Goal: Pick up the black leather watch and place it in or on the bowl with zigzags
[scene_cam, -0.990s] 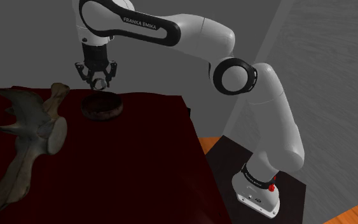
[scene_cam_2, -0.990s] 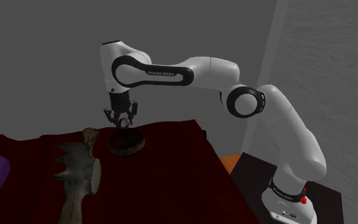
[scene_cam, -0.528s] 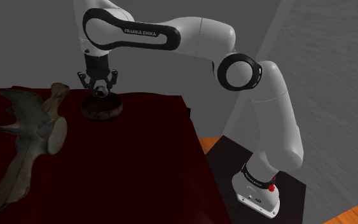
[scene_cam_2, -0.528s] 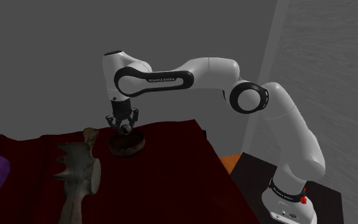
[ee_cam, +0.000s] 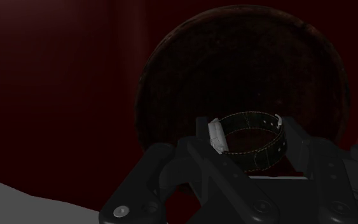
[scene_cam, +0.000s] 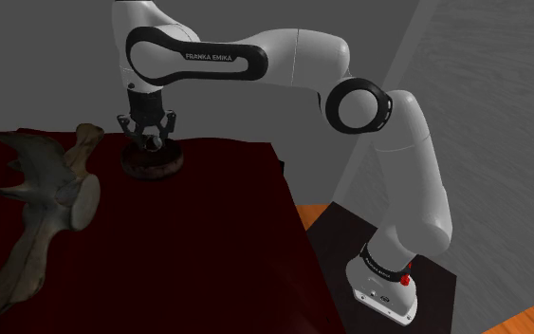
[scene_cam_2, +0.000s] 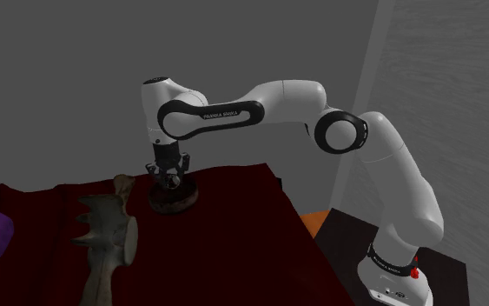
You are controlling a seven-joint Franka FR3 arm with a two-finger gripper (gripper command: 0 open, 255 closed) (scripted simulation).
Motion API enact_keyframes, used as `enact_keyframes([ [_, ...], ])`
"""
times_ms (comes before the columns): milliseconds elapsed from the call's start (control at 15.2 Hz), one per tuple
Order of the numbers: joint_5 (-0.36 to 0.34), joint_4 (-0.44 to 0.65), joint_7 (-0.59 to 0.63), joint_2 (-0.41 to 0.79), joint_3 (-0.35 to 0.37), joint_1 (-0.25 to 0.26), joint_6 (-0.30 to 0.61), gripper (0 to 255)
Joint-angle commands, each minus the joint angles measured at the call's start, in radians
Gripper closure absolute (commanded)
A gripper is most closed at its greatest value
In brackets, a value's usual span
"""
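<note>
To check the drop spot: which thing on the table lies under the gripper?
The round dark bowl, directly below the gripper holding the watch; the long pale bone lies apart at the shoulder view's left.

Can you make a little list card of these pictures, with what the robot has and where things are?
tool: shut on the watch, low over the bowl
watch: dark strap, pale case
bowl: dark brown, round, on the table
table: dark red top
also there: big bone-shaped object beside the bowl
status: watch not let go yet
</note>
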Motion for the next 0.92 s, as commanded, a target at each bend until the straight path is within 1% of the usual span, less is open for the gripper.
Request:
enact_keyframes([
  [0,0.000,-0.001,0.000,0.000,0.000,0.000,0.001,255],
  [66,0.000,-0.001,0.000,0.000,0.000,0.000,0.001,255],
  [132,0.000,-0.001,0.000,0.000,0.000,0.000,0.001,0],
  [462,0.000,-0.001,0.000,0.000,0.000,0.000,0.001,0],
  [726,-0.010,0.212,-0.014,0.045,-0.006,0.043,-0.161,0],
  [858,-0.009,0.213,-0.015,0.045,-0.007,0.044,-0.161,0],
])
